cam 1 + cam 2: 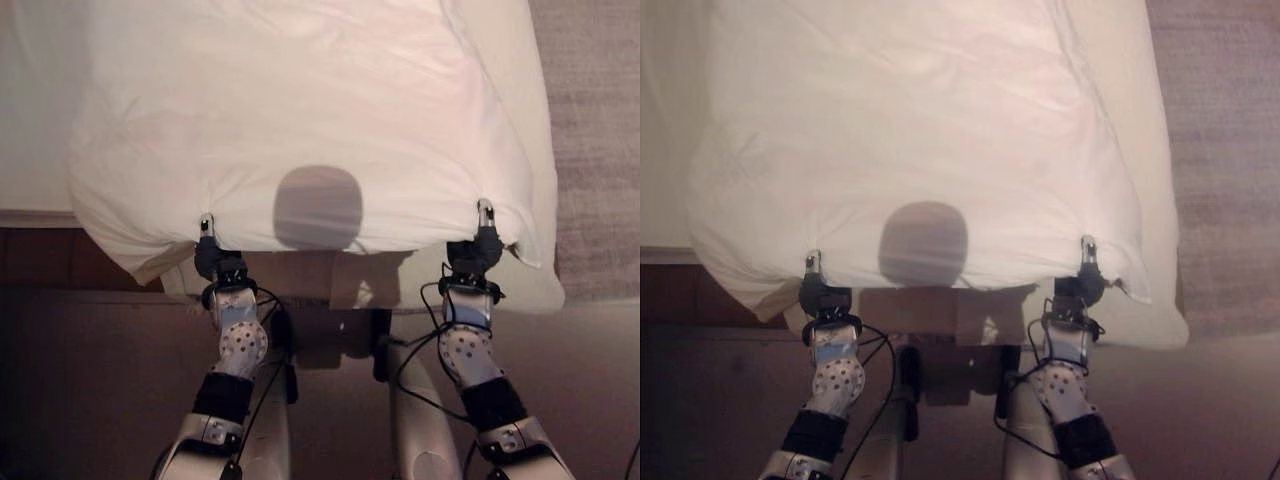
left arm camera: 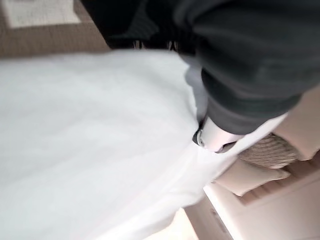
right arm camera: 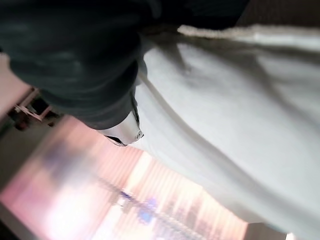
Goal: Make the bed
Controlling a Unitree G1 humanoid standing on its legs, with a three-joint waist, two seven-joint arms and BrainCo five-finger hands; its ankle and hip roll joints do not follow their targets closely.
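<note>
A puffy white duvet [image 1: 300, 120] lies over the bed, its near edge hanging off the foot end. My left hand [image 1: 212, 255] grips that edge near its left corner, the thumb lying on top of the cloth and the fingers beneath it. My right hand [image 1: 478, 245] pinches the edge the same way near the right corner. In the left wrist view the thumb [image 2: 215, 137] presses into the white cloth [image 2: 90, 150]. The right wrist view shows the thumb [image 3: 125, 131] on the duvet [image 3: 235, 130]. Both hands are level and held apart, with the edge stretched between them.
The pale sheeted mattress [image 1: 30, 120] shows to the left of the duvet and along its right side. A dark wooden bed frame [image 1: 40, 260] runs under the near left edge. Grey carpet [image 1: 600, 150] lies to the right of the bed.
</note>
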